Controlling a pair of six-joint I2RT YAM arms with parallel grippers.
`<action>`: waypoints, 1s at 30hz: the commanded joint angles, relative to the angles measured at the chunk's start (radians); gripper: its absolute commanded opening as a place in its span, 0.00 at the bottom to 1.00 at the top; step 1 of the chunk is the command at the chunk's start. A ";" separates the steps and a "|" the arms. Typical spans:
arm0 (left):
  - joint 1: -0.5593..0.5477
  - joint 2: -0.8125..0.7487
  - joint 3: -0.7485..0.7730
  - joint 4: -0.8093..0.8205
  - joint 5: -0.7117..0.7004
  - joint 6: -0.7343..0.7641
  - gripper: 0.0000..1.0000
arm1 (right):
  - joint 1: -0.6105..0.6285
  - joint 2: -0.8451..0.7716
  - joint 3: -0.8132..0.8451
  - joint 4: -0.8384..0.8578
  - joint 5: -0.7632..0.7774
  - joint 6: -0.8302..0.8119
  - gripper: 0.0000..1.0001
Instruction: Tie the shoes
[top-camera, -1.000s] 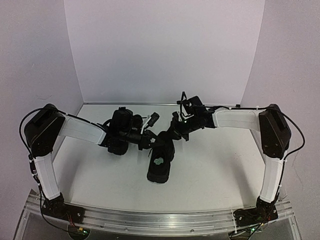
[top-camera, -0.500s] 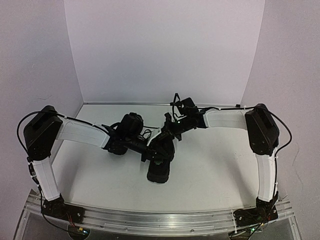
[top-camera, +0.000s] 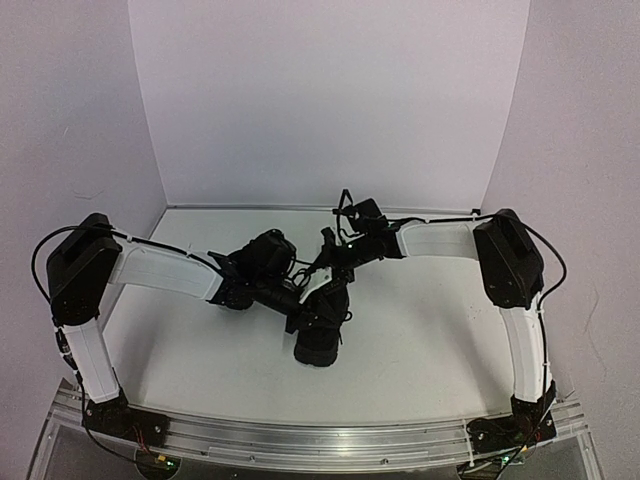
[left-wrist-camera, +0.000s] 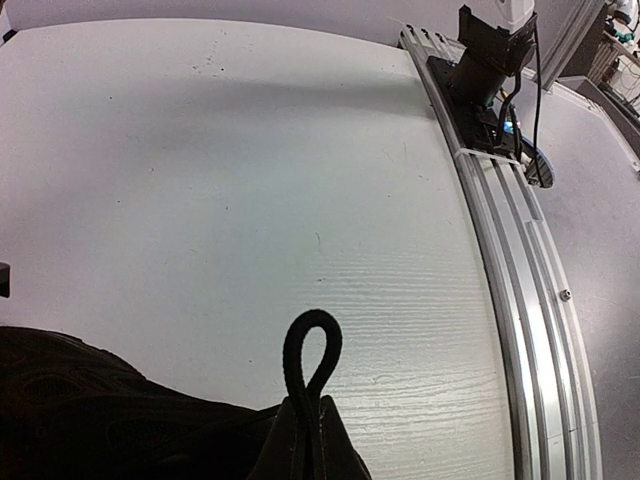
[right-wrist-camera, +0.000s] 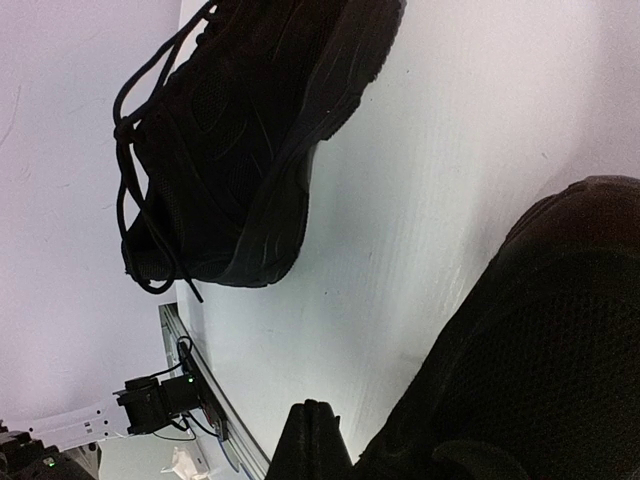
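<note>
**A:** Near edge first, quick.

**B:** The rail (left-wrist-camera: 520, 300) runs along the near edge, with white table (left-wrist-camera: 250, 150) beyond it. The near shoe (top-camera: 318, 338) sits mid-table, lying roughly near to far. Both arms reach in over its far half.

**A:** Left gripper?

**B:** The left gripper (left-wrist-camera: 308, 410) has its fingers pressed together, pinching a small lace loop (left-wrist-camera: 310, 350). The loop stands up out of the tips, right beside the near shoe's upper.

**A:** Right one?

**B:** The right gripper (right-wrist-camera: 315, 415) is also pressed together, tips just beside the near shoe's side. I can't tell if any lace is in it; everything there is black on black.

**A:** The other shoe?

**B:** The second shoe (right-wrist-camera: 250, 130) is left of the near one, apart from it, with its laces hanging loose over the side. In the top view the left arm mostly covers it.

**A:** Risks?

**B:**
- Only the base of the loop is pinched, so a hard pull could slide it out and undo the bow.
- Nothing pins the shoe, so it will likely drag or tip instead of the knot cinching.
- If the right gripper is closed on nothing, there is no counter-pull.
- The two wrists are crowded over one shoe, so a crossing move could knock them together or snag a lace.
</note>
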 joint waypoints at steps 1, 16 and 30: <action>-0.039 -0.043 0.038 -0.020 0.032 0.019 0.00 | 0.001 0.028 0.056 0.055 0.011 -0.003 0.00; -0.070 -0.017 0.046 0.019 0.028 -0.006 0.00 | 0.001 0.053 0.090 0.055 0.015 0.001 0.00; -0.082 0.017 0.076 0.081 0.009 -0.043 0.00 | 0.001 0.054 0.104 0.055 -0.003 0.003 0.00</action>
